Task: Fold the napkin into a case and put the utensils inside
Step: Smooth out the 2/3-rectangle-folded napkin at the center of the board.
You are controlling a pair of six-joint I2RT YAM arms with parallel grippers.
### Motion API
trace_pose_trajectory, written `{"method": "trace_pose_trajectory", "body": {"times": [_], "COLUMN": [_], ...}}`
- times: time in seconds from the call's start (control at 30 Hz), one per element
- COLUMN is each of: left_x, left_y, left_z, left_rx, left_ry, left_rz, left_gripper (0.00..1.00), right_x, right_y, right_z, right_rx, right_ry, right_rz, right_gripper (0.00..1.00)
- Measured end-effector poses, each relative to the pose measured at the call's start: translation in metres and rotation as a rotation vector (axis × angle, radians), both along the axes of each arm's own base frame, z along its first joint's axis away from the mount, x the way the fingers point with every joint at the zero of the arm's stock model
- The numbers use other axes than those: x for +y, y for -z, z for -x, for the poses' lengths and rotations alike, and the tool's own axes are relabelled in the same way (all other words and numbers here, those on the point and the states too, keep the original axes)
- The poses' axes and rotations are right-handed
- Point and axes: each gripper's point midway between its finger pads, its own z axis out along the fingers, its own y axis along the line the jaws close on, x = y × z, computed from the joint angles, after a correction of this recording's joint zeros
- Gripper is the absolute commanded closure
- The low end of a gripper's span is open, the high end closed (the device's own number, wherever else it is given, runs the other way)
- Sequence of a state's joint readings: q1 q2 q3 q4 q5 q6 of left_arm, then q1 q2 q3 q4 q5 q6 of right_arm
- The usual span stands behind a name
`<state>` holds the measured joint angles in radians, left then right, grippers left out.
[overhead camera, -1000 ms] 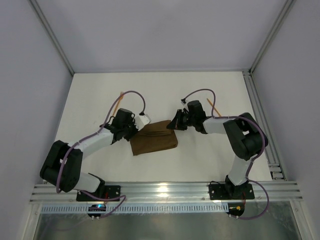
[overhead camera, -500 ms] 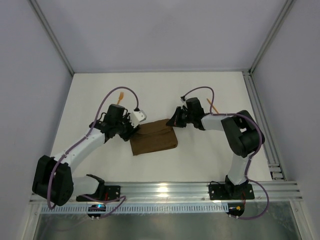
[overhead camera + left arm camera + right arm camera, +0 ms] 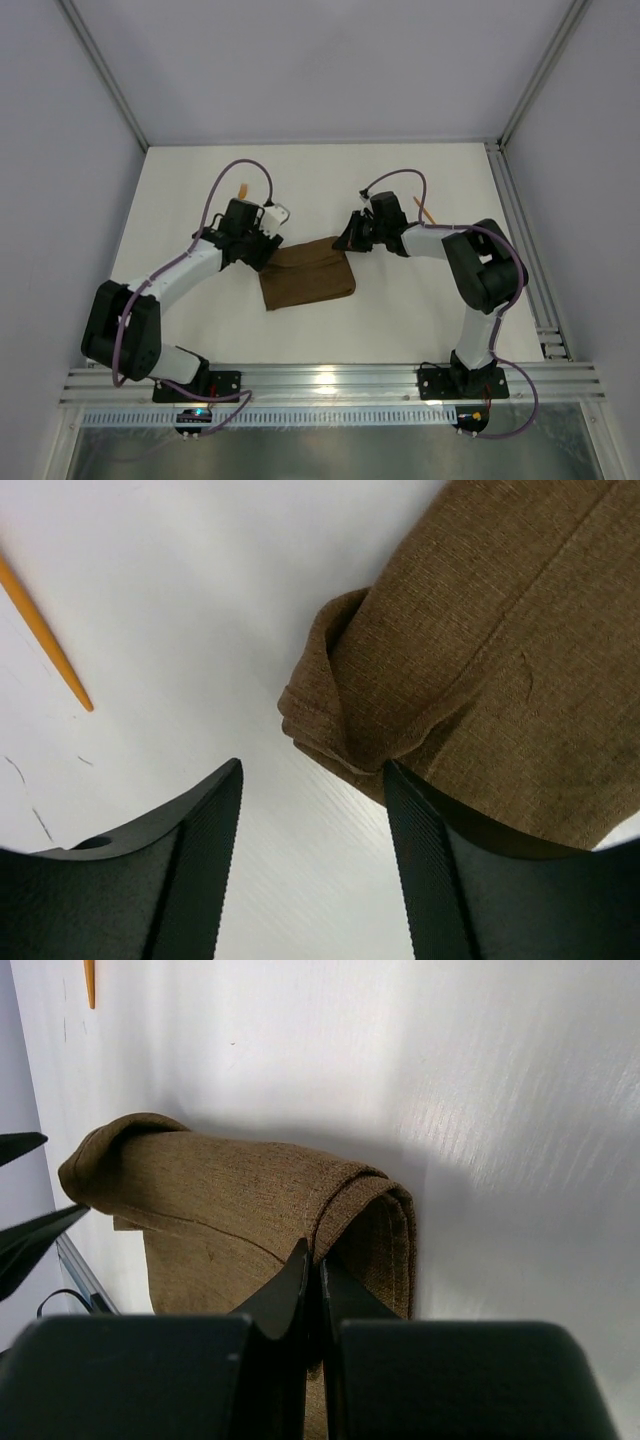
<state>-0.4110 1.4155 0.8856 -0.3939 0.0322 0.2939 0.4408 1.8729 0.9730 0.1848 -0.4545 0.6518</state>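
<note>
- The napkin (image 3: 307, 285) lies mid-worktop (image 3: 400, 180), folded into a layered brown band between the two arms; it is not yet a finished case, I judge.
- The right jaws are pinched together on the napkin's far-right folded edge, a cloth layer caught between them. This probably pins or lifts that edge for the next fold.
- The left jaws stand apart and grip nothing. They are low over the worktop with the napkin's rolled far-left corner just ahead of the gap, seemingly lined up to take that corner.
- Both pieces lie outside the cloth: the far-left utensil (image 3: 243, 190) is beyond the left arm and the far-right utensil (image 3: 427, 212) is beyond the right arm. Both are clear of the folding, presumably waiting for the pouch.
- No brand, label or writing is legible on cloth, utensils or arms.
</note>
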Motion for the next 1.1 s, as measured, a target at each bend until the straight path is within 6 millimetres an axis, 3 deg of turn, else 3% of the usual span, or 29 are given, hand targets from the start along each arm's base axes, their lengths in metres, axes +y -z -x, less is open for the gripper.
{"method": "trace_pose_trajectory", "body": {"times": [0.23, 0.37, 0.47, 0.5, 0.67, 0.87, 1.1], "left_x": [-0.01, -0.014, -0.019, -0.021, -0.027, -0.018, -0.016], "left_y": [-0.003, 0.008, 0.013, 0.013, 0.016, 0.024, 0.035], "left_z": [-0.025, -0.017, -0.008, -0.006, 0.006, 0.04, 0.055], "left_rx": [0.005, 0.052, 0.081, 0.087, 0.117, 0.158, 0.161], "left_ry": [-0.051, -0.026, -0.001, 0.01, 0.092, 0.239, 0.371], "left_rz": [0.016, 0.021, 0.023, 0.026, 0.02, -0.047, -0.137], "left_gripper": [0.7, 0.78, 0.91, 0.99, 1.0, 1.0, 0.98], "right_x": [0.0, 0.0, 0.0, 0.0, -0.001, -0.001, 0.0], "right_y": [0.0, 0.0, 0.0, 0.0, 0.0, 0.001, 0.001], "right_z": [0.0, 0.0, 0.0, 0.0, -0.001, -0.001, -0.001], "right_rx": [0.0, -0.001, -0.003, -0.003, -0.004, -0.005, -0.004], "right_ry": [0.0, 0.0, 0.001, 0.001, 0.003, 0.006, 0.004], "right_rz": [0.0, 0.001, 0.003, 0.003, 0.005, 0.008, 0.007], "right_gripper": [0.97, 0.97, 0.97, 0.97, 0.97, 0.97, 0.97]}}
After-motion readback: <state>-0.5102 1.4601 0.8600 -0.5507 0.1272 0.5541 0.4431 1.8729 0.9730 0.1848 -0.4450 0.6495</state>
